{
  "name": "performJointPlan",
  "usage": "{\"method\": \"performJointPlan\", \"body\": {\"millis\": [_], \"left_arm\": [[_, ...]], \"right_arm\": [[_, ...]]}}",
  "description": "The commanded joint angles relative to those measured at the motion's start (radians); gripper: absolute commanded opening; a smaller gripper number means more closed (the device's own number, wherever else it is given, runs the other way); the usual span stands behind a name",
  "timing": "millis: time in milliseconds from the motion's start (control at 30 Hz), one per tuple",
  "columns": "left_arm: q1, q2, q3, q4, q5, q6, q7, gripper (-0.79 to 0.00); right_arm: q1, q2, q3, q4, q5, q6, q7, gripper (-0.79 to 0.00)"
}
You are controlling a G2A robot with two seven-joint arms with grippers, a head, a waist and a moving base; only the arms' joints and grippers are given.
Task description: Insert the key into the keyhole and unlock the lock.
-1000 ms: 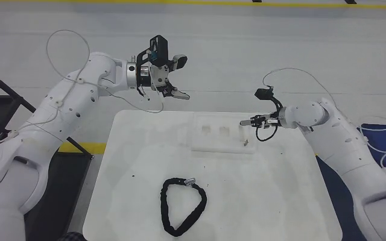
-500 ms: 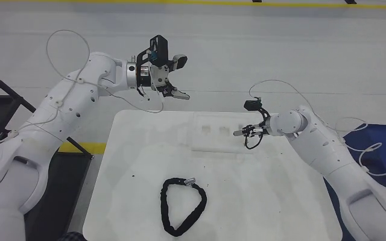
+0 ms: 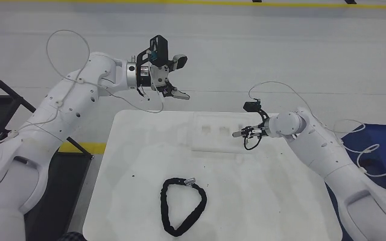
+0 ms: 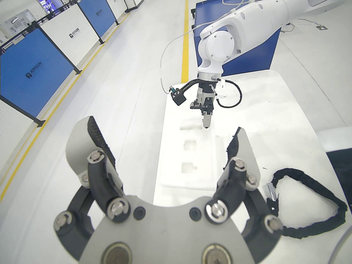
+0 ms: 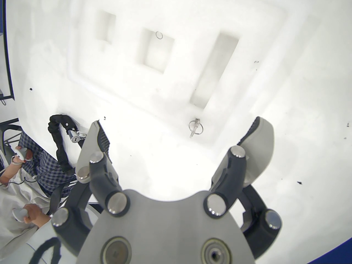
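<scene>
Well, over on the left side, the left pincer [image 3: 180, 77] hangs in the air near the far left corner of the white counter [image 3: 120, 199]. Its jaws are spread wide with nothing between them, and in its own wrist view [image 4: 165, 135] the two dark-ribbed pads stand well apart.

Next along, toward the near edge of the counter, lies the chain lock [image 3: 183, 208], a black fabric-sleeved loop resting flat. Its metal lock cylinder [image 3: 190, 181] sits at the top of the loop and points toward the right. The right wrist view catches the round keyhole face on that cylinder [image 5: 74, 138].

Right of the chain and farther back sits a white foam tray [image 3: 205, 144], flat on the counter, with two square recesses and one long one. A small wire ring [image 5: 159, 34] rests at the edge of the middle square recess.

The key [image 5: 195, 127], with its ring attached, lies on the tray's raised rim just past the end of the long recess, well apart from the chain lock.

Over that spot is the right pincer [image 3: 236, 134], pointing down at the tray's right end. Its jaws are parted and empty [image 5: 178, 126], and the key sits on the foam between the two fingers. I cannot tell whether the tips touch the foam.
</scene>
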Motion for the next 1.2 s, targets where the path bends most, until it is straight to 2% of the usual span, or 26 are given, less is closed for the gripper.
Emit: {"method": "performJointPlan", "body": {"millis": [0, 200, 533, 733, 900, 1100, 1167], "left_arm": [[0.000, 0.000, 0.000, 0.000, 0.000, 0.000, 0.000, 0.000], [0.000, 0.000, 0.000, 0.000, 0.000, 0.000, 0.000, 0.000], [0.000, 0.000, 0.000, 0.000, 0.000, 0.000, 0.000, 0.000], [0.000, 0.000, 0.000, 0.000, 0.000, 0.000, 0.000, 0.000], [0.000, 0.000, 0.000, 0.000, 0.000, 0.000, 0.000, 0.000], [0.000, 0.000, 0.000, 0.000, 0.000, 0.000, 0.000, 0.000], [0.000, 0.000, 0.000, 0.000, 0.000, 0.000, 0.000, 0.000]], "right_arm": [[0.000, 0.000, 0.000, 0.000, 0.000, 0.000, 0.000, 0.000], [-0.011, 0.002, -0.001, -0.050, -0.031, 0.019, 0.010, 0.000], [-0.037, -0.001, -0.008, -0.132, -0.085, 0.139, 0.099, 0.000], [-0.039, -0.013, -0.021, -0.117, -0.137, 0.177, 0.079, -0.166], [-0.033, -0.031, -0.034, -0.087, -0.166, 0.214, 0.066, -0.182], [-0.027, -0.050, -0.046, -0.052, -0.200, 0.244, 0.049, -0.372], [-0.026, -0.056, -0.048, -0.044, -0.204, 0.245, 0.046, -0.397]]}}
